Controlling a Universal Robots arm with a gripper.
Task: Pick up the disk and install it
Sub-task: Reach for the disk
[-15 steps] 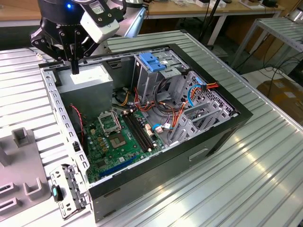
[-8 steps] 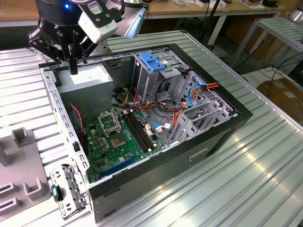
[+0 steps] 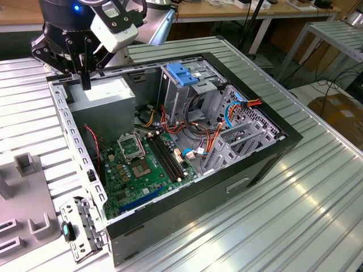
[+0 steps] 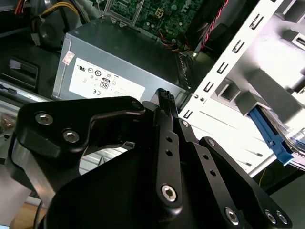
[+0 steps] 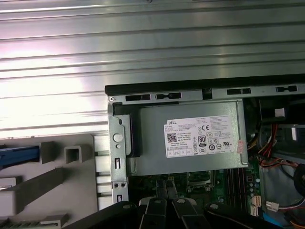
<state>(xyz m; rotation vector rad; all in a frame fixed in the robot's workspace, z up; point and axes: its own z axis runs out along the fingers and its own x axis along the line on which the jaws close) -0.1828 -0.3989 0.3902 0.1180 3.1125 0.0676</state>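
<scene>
Lying in the grey fixture, the disk shows its blue carrier.

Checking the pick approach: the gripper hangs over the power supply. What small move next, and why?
Probably shift sideways off the case toward the grey fixture: the gripper holds nothing over the power supply, while the disk lies there in its blue carrier.

Exterior view high, oblique – both wrist views share power supply
</scene>
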